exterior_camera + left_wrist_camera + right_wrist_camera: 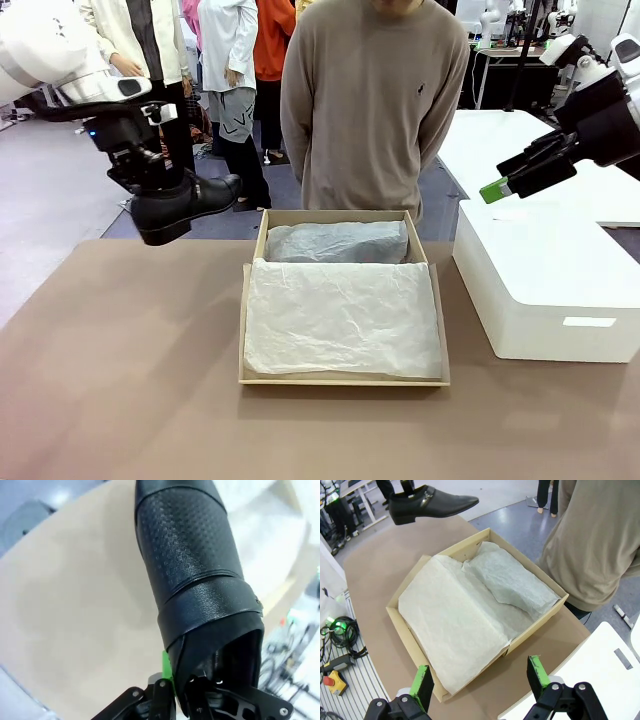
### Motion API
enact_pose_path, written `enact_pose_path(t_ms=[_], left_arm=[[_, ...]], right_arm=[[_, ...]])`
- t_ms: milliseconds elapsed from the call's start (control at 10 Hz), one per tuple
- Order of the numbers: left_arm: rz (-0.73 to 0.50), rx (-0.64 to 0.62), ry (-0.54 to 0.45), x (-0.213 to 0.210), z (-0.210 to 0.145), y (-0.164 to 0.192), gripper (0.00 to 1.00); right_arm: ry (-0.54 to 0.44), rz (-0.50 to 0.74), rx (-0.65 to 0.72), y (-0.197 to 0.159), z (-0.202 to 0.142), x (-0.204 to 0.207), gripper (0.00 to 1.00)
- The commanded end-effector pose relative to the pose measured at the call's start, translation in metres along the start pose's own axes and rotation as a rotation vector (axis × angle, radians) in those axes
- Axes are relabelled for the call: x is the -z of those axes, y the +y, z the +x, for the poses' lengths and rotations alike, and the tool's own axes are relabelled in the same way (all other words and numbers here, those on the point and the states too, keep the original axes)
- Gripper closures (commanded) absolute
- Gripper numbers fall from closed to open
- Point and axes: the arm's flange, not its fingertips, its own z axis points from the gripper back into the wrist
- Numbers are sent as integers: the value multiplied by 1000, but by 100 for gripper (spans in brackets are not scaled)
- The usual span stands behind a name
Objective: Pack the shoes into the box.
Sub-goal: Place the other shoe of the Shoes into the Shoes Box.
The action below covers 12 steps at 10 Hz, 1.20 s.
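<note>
Table (120,380): a brown top. The near half is bare in the front view.
Box (343,378): tan cardboard, open, standing at the middle of the table with its long side running away from the robot.
Tissue sheet (340,315): white and crinkled, lying flat over the nearer part of the box.
Tissue bundle (338,242): a greyish, bulging wad in the far part of the box. What it wraps cannot be told.
White box (540,290): larger and closed, on the table just to the right of the tan box and not touching it.
Right gripper (480,677): its green-padded fingers (422,680) are spread wide with nothing between them. It is raised over the white box, and the wrist view looks down onto the tan box.
Left gripper (155,185): closed on the heel end of the shoe, one green pad (165,667) pressed against the outside of the shoe's collar.
Shoe (185,205): glossy black, held in the air above the table's far left corner, well left of the box. Its pointed toe aims toward the box, and a metal buckle strap shows on its side in the right wrist view (430,505).
Person (370,100): stands at the far edge, directly behind the box, in a beige sweater.
</note>
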Motion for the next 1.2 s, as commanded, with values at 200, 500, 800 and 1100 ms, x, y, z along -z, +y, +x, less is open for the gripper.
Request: enact_pose_path(t_ms=[200, 500, 800, 1100], left_arm=[[154, -305, -83, 15, 5, -70, 100], [241, -426, 26, 26, 18, -95, 100], [226, -405, -9, 37, 11, -97, 100], [226, -405, -9, 37, 11, -97, 100]], right_arm=[[-4, 0, 1, -1, 0, 0, 0], [-4, 0, 1, -1, 0, 0, 0], [-4, 0, 1, -1, 0, 0, 0], [-4, 0, 1, -1, 0, 0, 0]])
